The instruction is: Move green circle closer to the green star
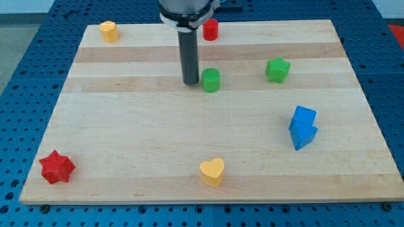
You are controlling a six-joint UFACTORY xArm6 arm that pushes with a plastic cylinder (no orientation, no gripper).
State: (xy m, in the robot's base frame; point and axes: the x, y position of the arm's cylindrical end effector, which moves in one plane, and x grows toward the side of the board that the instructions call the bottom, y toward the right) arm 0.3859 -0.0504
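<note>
Nearest me on the wooden board [126, 164] sit a red star block [57, 167] and a yellow heart block [213, 171]; a blue block [303, 127] lies right. Mid-board, my tip [190, 82], a bare rod pinching nothing, stands just left of the green circle block [211, 80]. The green star block [277, 69] waits to its right. I judge the push is starting: 1 steady rightward shove. No writing visible.

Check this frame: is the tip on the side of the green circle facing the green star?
No: my tip sits at the view's left of the green circle, the green star lies right.
</note>
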